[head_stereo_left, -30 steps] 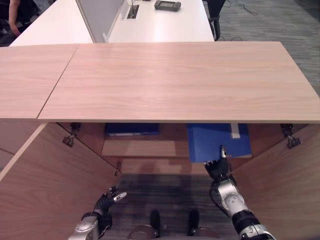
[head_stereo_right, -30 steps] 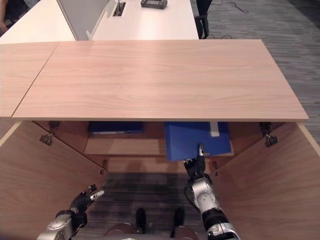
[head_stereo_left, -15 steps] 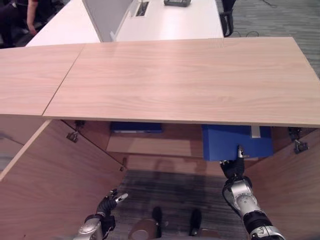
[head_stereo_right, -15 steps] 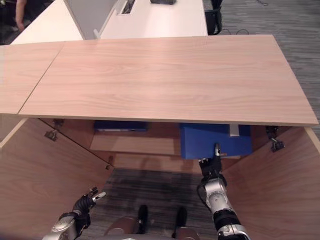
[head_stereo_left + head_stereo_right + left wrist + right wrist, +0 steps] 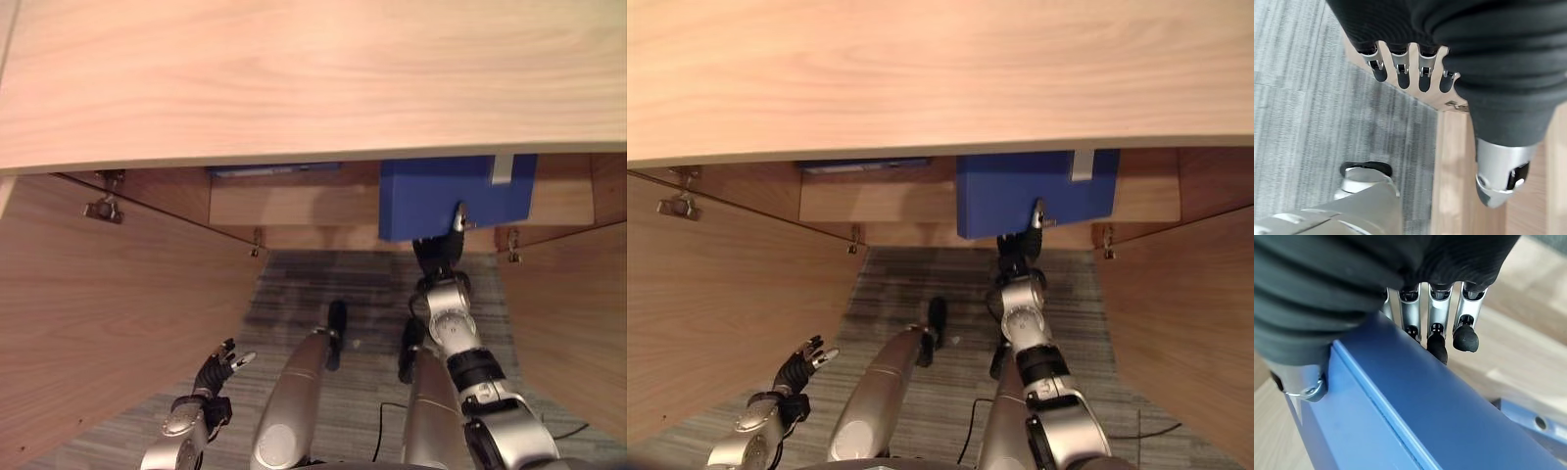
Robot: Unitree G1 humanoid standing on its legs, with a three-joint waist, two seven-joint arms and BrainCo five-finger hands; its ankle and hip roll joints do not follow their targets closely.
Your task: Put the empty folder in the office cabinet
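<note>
two blue folders (image 5: 457, 194) (image 5: 274, 169), one cabinet (image 5: 294, 78)

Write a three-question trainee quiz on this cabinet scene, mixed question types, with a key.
1. True or false: the right hand grips the blue folder.
2. Multiple choice: the left hand is A) on the folder, B) low over the carpet holding nothing, C) on a hinge.
3. Fill in: a second blue folder lies on the cabinet's ____ side.

Key: 1 true; 2 B; 3 left.

One blue folder (image 5: 456, 196) (image 5: 272, 169) on cabinet shelf (image 5: 294, 204), one in right hand
</note>
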